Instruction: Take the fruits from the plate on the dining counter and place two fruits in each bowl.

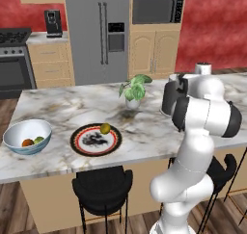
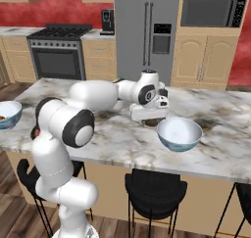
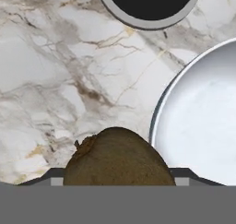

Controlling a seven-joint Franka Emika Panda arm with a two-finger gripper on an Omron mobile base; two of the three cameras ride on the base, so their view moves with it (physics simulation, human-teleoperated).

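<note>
Hand view has the dark brown fruit [image 3: 119,157] big at the bottom, clamped between the gripper's [image 3: 119,179] fingers, hanging over the marble dining counter [image 3: 60,80] just beside the rim of an empty white bowl [image 3: 203,126]. In the right base view the arm reaches across the counter and the hand [image 2: 149,109] sits right behind that bowl [image 2: 179,134]. Over on the left base view — the plate [image 1: 95,140] carries one yellow-green fruit [image 1: 105,128] at its far edge, and the other bowl [image 1: 27,136] nearby holds the orange fruit [image 1: 27,142] and the green fruit [image 1: 39,140] side by side.
</note>
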